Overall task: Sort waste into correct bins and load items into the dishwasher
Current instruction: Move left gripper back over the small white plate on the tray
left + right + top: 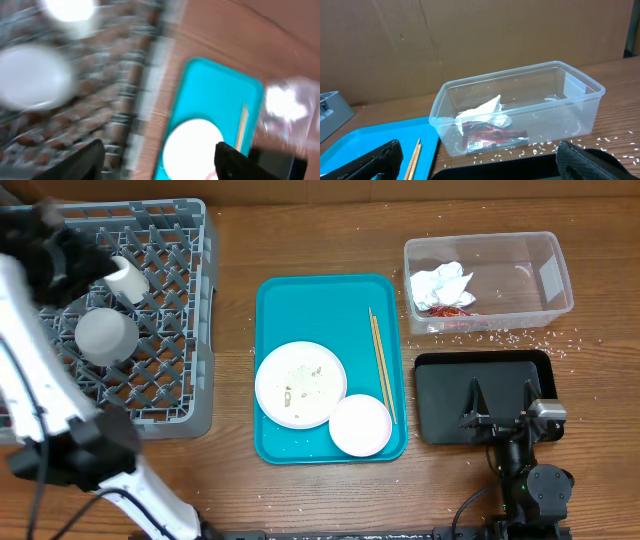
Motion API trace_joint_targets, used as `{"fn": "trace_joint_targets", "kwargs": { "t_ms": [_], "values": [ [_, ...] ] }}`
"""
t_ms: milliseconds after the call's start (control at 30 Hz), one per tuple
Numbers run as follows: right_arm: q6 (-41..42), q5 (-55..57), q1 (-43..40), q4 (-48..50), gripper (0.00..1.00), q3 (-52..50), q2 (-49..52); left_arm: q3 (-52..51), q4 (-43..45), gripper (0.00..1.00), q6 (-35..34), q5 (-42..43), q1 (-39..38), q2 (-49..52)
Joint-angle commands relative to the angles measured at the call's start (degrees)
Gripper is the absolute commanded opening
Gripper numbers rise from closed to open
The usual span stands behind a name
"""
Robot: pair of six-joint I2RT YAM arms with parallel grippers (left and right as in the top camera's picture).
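Note:
The grey dish rack [190,395] holds a small white cup [127,277] and a white bowl [105,333]. My left gripper [75,260] hangs over the rack, open and empty; its view is blurred [157,160]. The white plate [300,383] with crumbs, the pinkish-white bowl [360,424] and the chopsticks [381,362] lie on the teal tray [320,300]. The clear tub [540,270] holds the napkin [440,283] and the red wrapper [450,308]. My right gripper [500,405] is open and empty over the black tray [440,400].
Rice grains [500,337] lie scattered on the wooden table between the tub and the black tray, also in the right wrist view [545,145]. A cardboard wall [470,40] stands behind the tub.

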Motion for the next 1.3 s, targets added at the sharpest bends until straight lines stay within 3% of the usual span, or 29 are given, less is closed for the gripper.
{"fn": "trace_joint_targets", "kwargs": {
  "t_ms": [0,167,267,600,800,900,1100,1267],
  "values": [
    [-0.4,-0.1,0.2,0.4,1.00,-0.6,-0.4,0.1,-0.4,0.75,1.3,-4.0,-14.4,-3.6],
    [-0.4,-0.1,0.2,0.4,1.00,-0.6,-0.4,-9.0,-0.4,0.75,0.9,-5.1,-32.7,-3.2],
    [-0.4,-0.1,0.2,0.4,1.00,-0.6,-0.4,-14.3,-0.4,0.75,-1.9,-8.6,-39.4,-3.2],
    [-0.4,-0.1,0.2,0.4,1.00,-0.6,-0.4,-27.7,4.9,0.73,-3.8,-7.1,-57.0,-3.2],
    [-0.4,-0.1,0.2,0.4,1.00,-0.6,-0.4,-37.6,9.6,0.73,-3.9,-7.0,-63.5,-3.2],
    [-0.4,-0.1,0.2,0.4,1.00,-0.6,-0.4,-42.0,11.8,0.70,-0.7,-6.6,-65.7,-3.2],
    [-0.4,-0.1,0.2,0.4,1.00,-0.6,-0.4,-47.0,15.2,0.70,13.9,-5.4,-70.9,-3.2],
    [-0.4,-0.1,0.2,0.4,1.00,-0.6,-0.4,-50.3,20.7,0.70,14.6,-9.7,-75.2,-3.2]
  ]
}}
